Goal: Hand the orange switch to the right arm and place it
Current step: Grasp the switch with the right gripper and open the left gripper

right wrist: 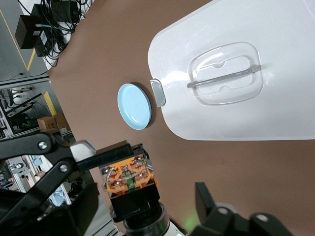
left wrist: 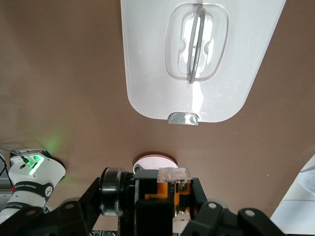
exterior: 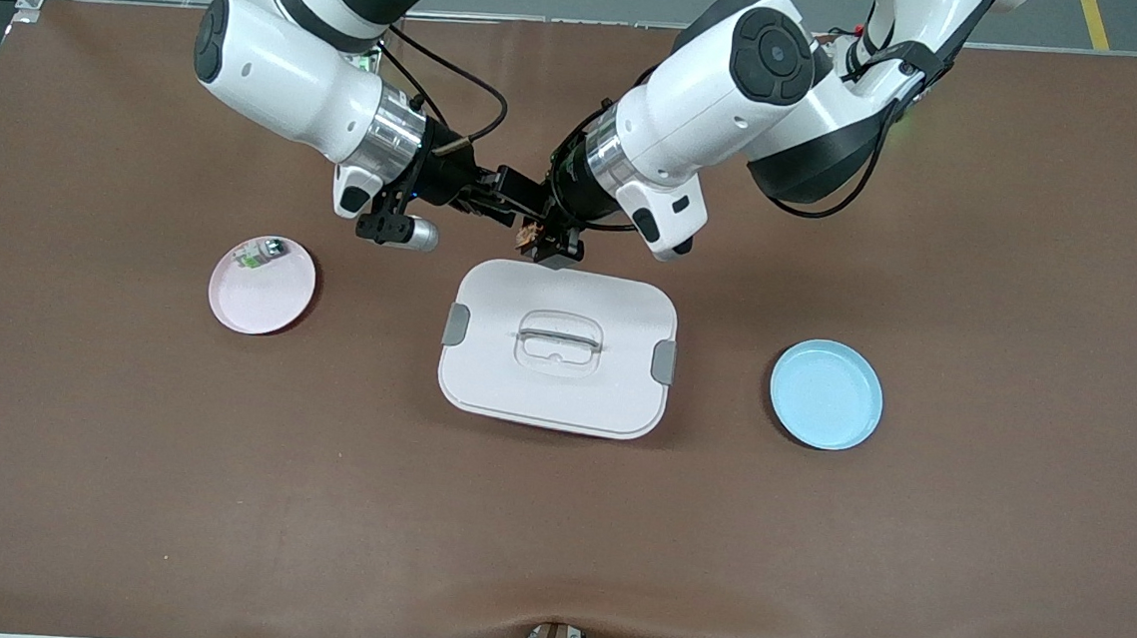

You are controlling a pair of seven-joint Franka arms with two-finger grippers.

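- Front view: over the brown matte worktop (exterior: 116,488), just at 12 o'clock of a white rounded-rectangle lid (exterior: 558,346) with grey clips, the left claw (exterior: 546,242) clamps the switch (exterior: 533,231). The right claw (exterior: 497,197) meets it there. A round pink plate (exterior: 262,285) lies at the lid's 9, a blue plate (exterior: 825,394) at 3.
- Left wrist view: the switch (left wrist: 170,189), a black block with an orange band and clear cap, sits pinched in the left claw.
- Right wrist view: the right claw's fingers (right wrist: 110,152) flank the switch (right wrist: 129,181), partly spread; its grip is unclear.

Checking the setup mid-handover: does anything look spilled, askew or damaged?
Nothing stands out. The lidded box sits flat between the pink plate and blue plate. Above its edge nearest the robots, the left gripper holds the orange switch, with the right gripper alongside.
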